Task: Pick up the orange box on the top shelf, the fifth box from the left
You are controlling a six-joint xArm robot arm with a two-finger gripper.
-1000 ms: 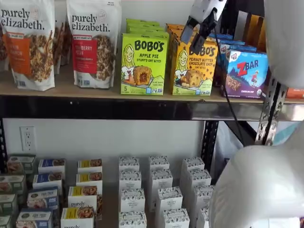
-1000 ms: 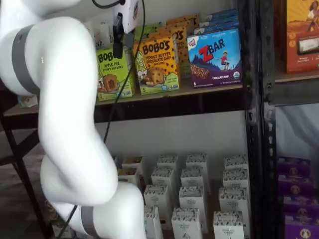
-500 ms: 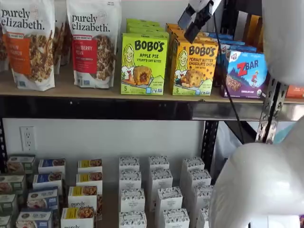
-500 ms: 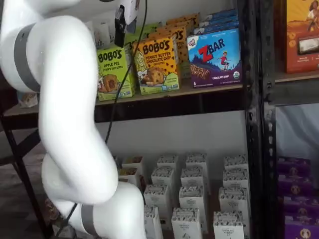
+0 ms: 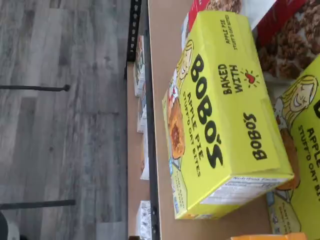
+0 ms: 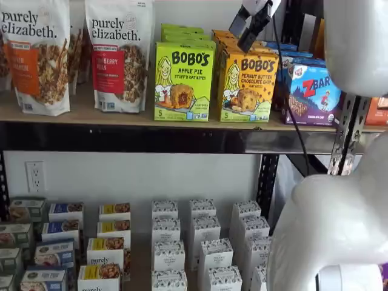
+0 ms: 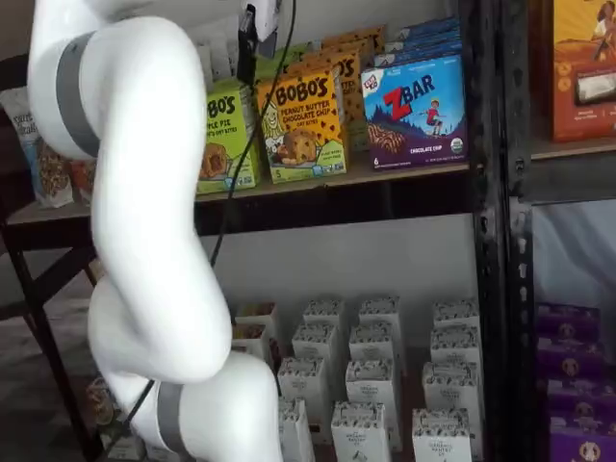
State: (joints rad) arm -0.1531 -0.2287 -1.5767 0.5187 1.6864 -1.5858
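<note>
The orange box point(image 6: 248, 88) point(image 7: 303, 125), a yellow-orange Bobo's Peanut Butter Chocolate Chip carton, stands upright at the front of the top shelf point(image 6: 121, 118) point(image 7: 404, 173). My gripper point(image 6: 244, 33) hangs from above, in front of the box's upper left corner and clear of it. Its two black fingers show a gap, so it is open and holds nothing. In a shelf view only one finger point(image 7: 247, 48) shows, side-on. The wrist view is turned on its side and shows mostly the lime-green Apple Pie box point(image 5: 220, 115), with an orange sliver point(image 5: 270, 236) at the picture's edge.
The lime-green Apple Pie box point(image 6: 183, 82) stands close to the left of the orange box, and the blue ZBar box point(image 6: 312, 94) to its right. Granola bags point(image 6: 118, 54) stand further left. Small white cartons point(image 6: 203, 242) fill the lower level. My white arm point(image 6: 339, 224) blocks the right foreground.
The gripper is still near the orange box's top edge. The arm has swung rightward in one shelf view. The fingers stay apart.
</note>
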